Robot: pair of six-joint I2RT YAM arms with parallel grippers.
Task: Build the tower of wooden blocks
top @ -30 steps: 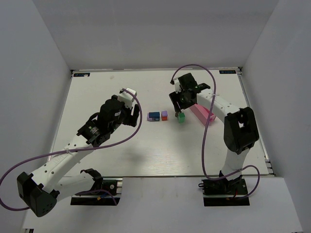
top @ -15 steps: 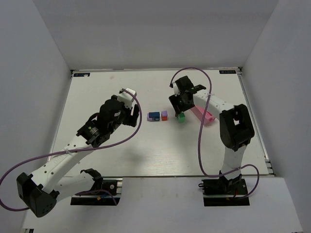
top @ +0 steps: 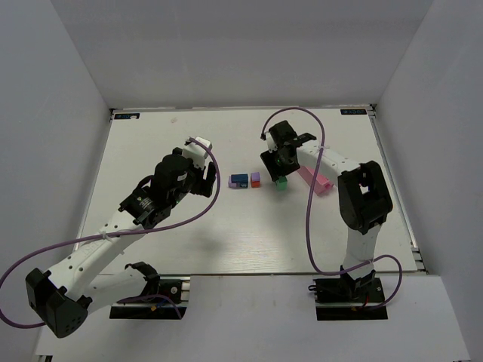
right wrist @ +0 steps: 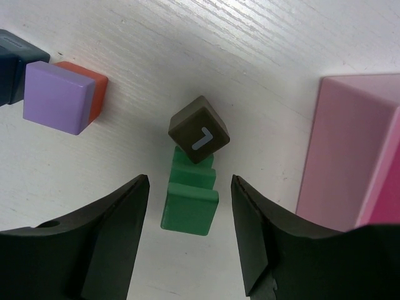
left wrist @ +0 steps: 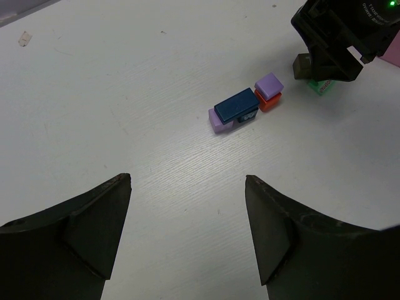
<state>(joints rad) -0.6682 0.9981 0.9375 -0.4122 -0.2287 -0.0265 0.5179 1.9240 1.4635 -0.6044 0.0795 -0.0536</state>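
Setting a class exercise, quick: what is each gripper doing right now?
Left gripper: open, holding nothing.
Right gripper: open, jaws either side of the green block, not gripping it.

A white desk (top: 226, 234), faintly wood-grained, is enclosed on three sides by plain pale grey walls (top: 241, 53). The space is evenly lit, and only soft shadows are cast.
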